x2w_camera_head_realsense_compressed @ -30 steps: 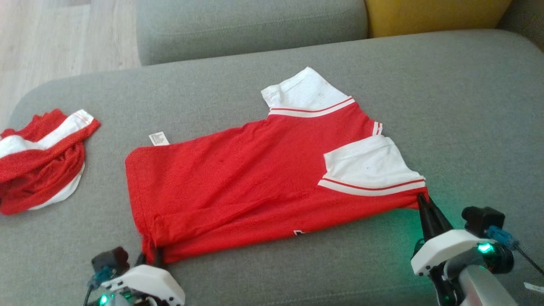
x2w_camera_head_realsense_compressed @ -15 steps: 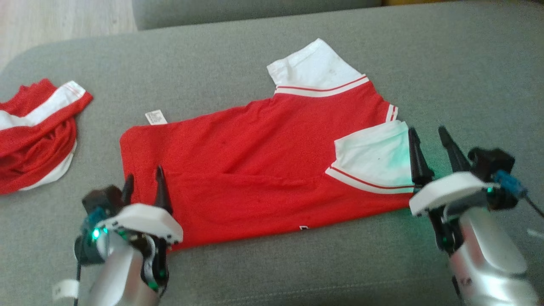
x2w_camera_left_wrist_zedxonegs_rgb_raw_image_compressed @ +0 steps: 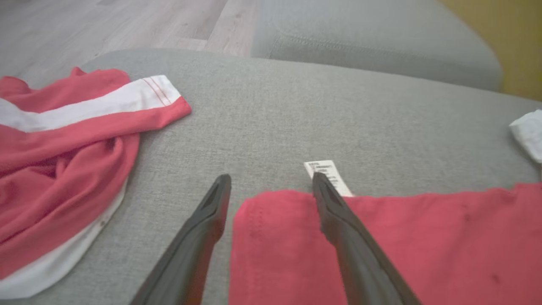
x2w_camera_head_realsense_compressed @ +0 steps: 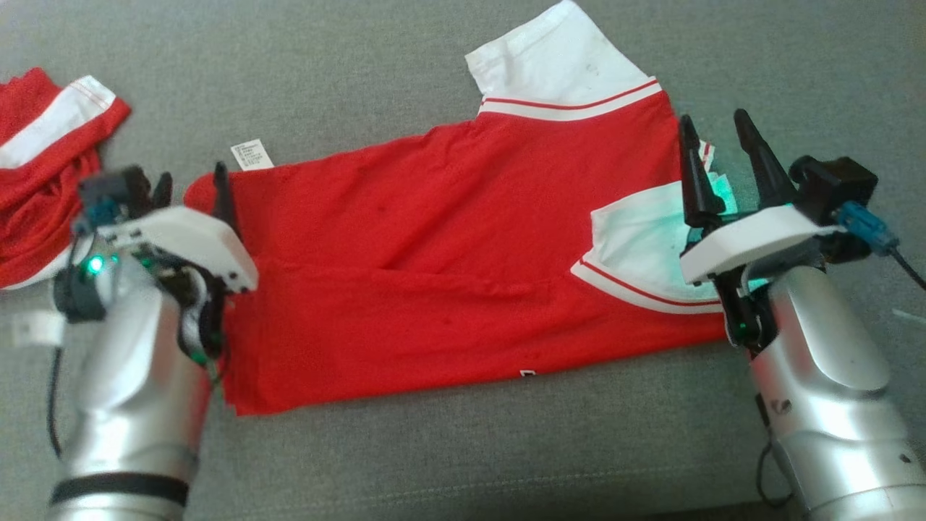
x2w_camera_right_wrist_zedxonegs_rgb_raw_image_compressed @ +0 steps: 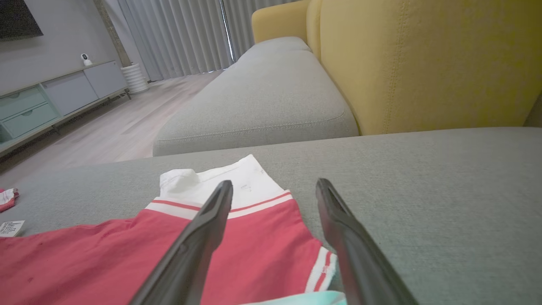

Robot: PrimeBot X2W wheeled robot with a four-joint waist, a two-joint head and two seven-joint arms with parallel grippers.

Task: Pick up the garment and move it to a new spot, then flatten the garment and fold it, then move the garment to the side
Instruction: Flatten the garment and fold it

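Across the grey sofa cushion (x2w_camera_head_realsense_compressed: 463, 463) the red garment (x2w_camera_head_realsense_compressed: 434, 275) lies spread flat, its near edge apparently doubled over once, so 1 fold looks made. The left gripper (x2w_camera_head_realsense_compressed: 191, 177) hovers at the far hem corner and the right gripper (x2w_camera_head_realsense_compressed: 712, 123) over the collar end, both with fingers apart and empty. Further folding and the shift aside seem left to do.

Left forearm (x2w_camera_head_realsense_compressed: 137, 376) and right forearm (x2w_camera_head_realsense_compressed: 825, 391): rounded silver shells. The left carries a black band (x2w_camera_head_realsense_compressed: 119, 488) at 6 o'clock. Left gripper (x2w_camera_head_realsense_compressed: 192, 181) and right gripper (x2w_camera_head_realsense_compressed: 713, 119): white wedge housing, two black tapered fingers, green lamp. Right camera block (x2w_camera_head_realsense_compressed: 832, 177), at 1 o'clock of its housing: black, with blue plug (x2w_camera_head_realsense_compressed: 864, 224) and black cable (x2w_camera_head_realsense_compressed: 911, 269).
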